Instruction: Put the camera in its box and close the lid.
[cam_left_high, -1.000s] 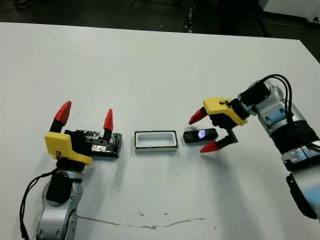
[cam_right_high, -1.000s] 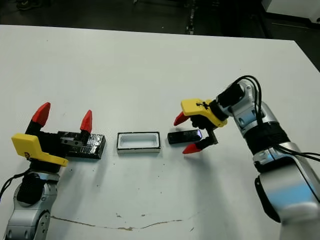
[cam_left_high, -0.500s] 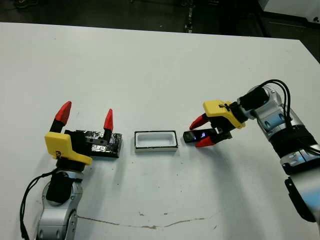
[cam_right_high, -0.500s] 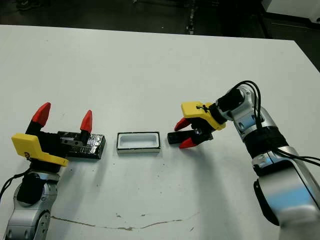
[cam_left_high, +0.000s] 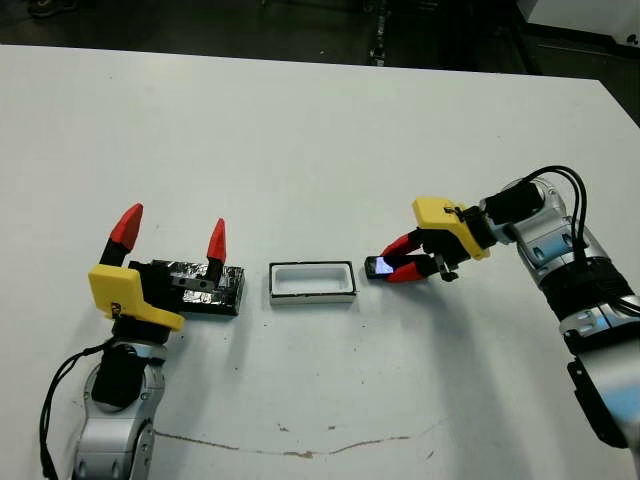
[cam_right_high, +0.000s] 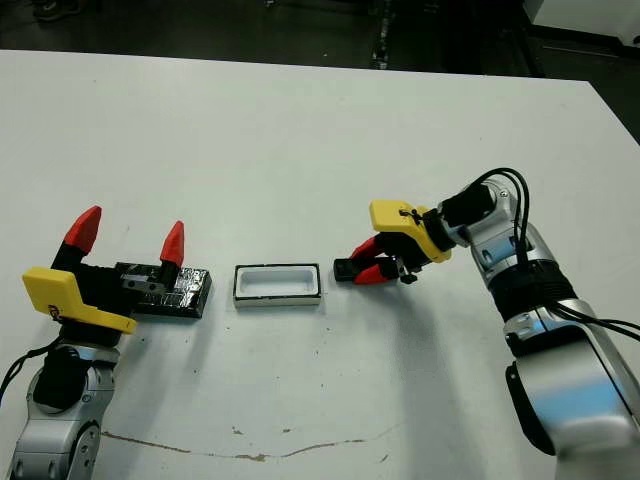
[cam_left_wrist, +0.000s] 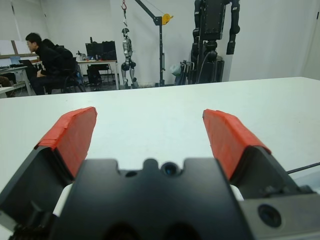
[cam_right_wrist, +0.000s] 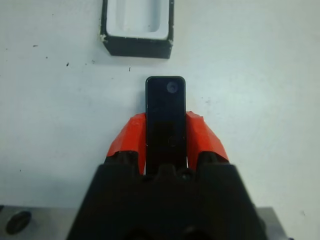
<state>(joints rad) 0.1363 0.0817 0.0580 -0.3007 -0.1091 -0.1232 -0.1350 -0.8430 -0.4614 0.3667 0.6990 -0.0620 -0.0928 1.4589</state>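
Glossy camera (cam_right_wrist: 165, 120), foil-wrinkled lid (cam_left_high: 200, 284)

A white table (cam_left_high: 300, 130) spreads wide beyond the left gripper (cam_left_wrist: 150, 135), scuffed along its near edge. Far past those fingertips stand pale walls, a desk (cam_left_wrist: 97, 62) with a seated person (cam_left_wrist: 47, 57), a hoist frame (cam_left_wrist: 160, 30), and dark humanoid machines (cam_left_wrist: 215, 35).

The right hand (cam_left_high: 402, 267) covers most of the camera (cam_left_high: 377, 266), whose free end alone shows.

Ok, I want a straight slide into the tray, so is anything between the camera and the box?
Nothing visible. The right gripper is shut on the camera, and only bare table separates it from the open, empty box.
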